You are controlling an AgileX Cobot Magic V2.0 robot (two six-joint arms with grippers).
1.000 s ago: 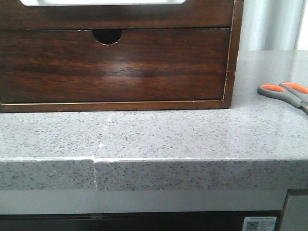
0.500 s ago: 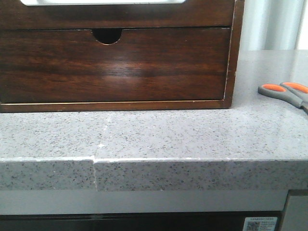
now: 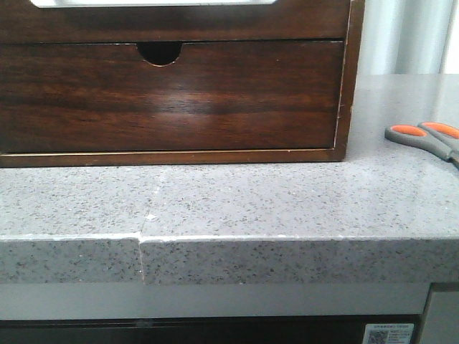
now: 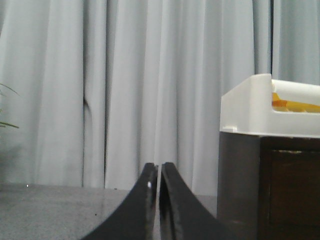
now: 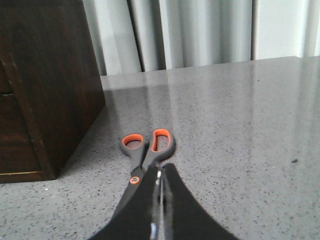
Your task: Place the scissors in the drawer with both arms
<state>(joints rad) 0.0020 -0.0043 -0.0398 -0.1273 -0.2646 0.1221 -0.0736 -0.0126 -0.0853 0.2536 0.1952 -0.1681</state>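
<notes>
From the front, the scissors [image 3: 427,139] lie on the counter [image 3: 244,201], right of the cabinet [image 3: 215,100]. The left gripper [image 4: 158,172] is pressed together, holding nothing. The right gripper [image 5: 159,182], also pressed together, hovers just over the scissors' [image 5: 145,150] blades

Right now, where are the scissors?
The scissors lie flat on the counter at the right edge of the front view, to the right of the cabinet.
</notes>
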